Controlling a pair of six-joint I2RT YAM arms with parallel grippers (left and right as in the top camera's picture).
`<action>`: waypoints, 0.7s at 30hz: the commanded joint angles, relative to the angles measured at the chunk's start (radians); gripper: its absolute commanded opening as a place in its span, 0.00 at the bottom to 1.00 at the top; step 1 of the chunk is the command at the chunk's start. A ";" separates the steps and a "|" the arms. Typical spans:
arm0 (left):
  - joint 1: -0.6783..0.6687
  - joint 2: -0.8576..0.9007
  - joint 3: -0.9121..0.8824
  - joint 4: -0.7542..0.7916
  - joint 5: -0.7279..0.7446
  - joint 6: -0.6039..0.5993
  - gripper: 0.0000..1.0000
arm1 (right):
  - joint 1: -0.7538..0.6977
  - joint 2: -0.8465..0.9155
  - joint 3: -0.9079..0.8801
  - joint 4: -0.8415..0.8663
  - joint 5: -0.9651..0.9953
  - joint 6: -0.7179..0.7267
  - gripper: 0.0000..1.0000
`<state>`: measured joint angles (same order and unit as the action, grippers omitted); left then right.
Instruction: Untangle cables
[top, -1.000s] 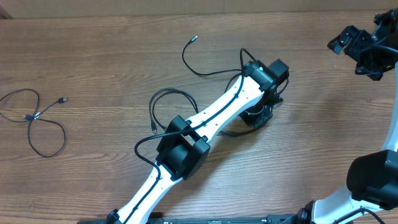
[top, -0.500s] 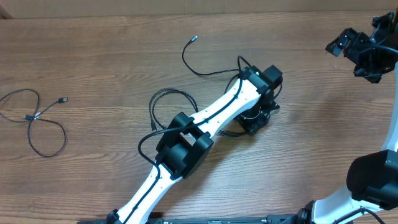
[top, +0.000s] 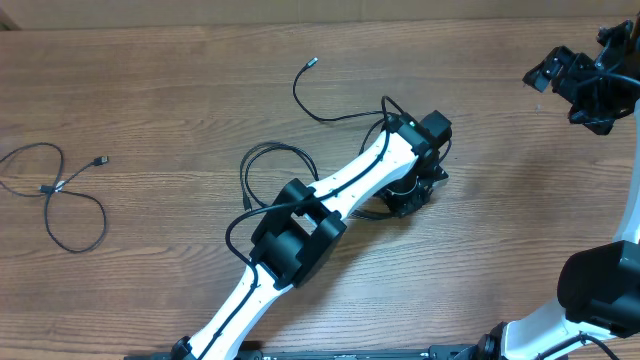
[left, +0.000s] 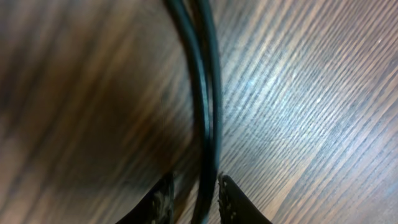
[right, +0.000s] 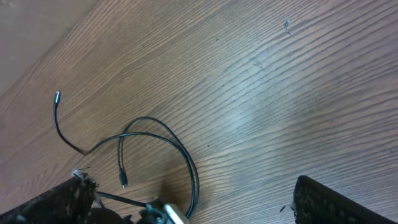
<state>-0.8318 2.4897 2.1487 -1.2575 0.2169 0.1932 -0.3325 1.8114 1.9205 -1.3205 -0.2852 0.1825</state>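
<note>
Overhead view: the left gripper (top: 410, 190) was seen lowered onto the middle of the worktop (top: 180, 80), over one end of a looped cable (top: 297, 95) whose silvery plug (top: 312, 62) lay farther back. In the left wrist view, two black strands (left: 202, 93) ran between narrowly spaced fingertips (left: 233, 199); whether they were pinched could not be told. A second cable (top: 48, 188) lay well apart at the left. The right gripper (right: 193, 193) was spread wide at the far right.

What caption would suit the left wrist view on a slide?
Close-up: two black cable strands run between the left gripper's narrowly spaced fingertips over the wooden table.
</note>
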 joint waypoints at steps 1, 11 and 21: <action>-0.027 0.009 -0.028 0.019 0.020 0.009 0.24 | -0.003 0.014 0.022 0.002 -0.008 -0.009 1.00; -0.006 0.006 0.041 -0.030 -0.034 -0.047 0.04 | -0.003 0.014 0.022 -0.002 -0.008 -0.009 1.00; 0.117 -0.005 0.529 -0.254 0.068 -0.145 0.04 | -0.003 0.014 0.022 -0.024 -0.202 -0.010 1.00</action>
<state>-0.7666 2.5015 2.5305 -1.4872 0.2176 0.1017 -0.3325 1.8114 1.9205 -1.3399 -0.3634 0.1829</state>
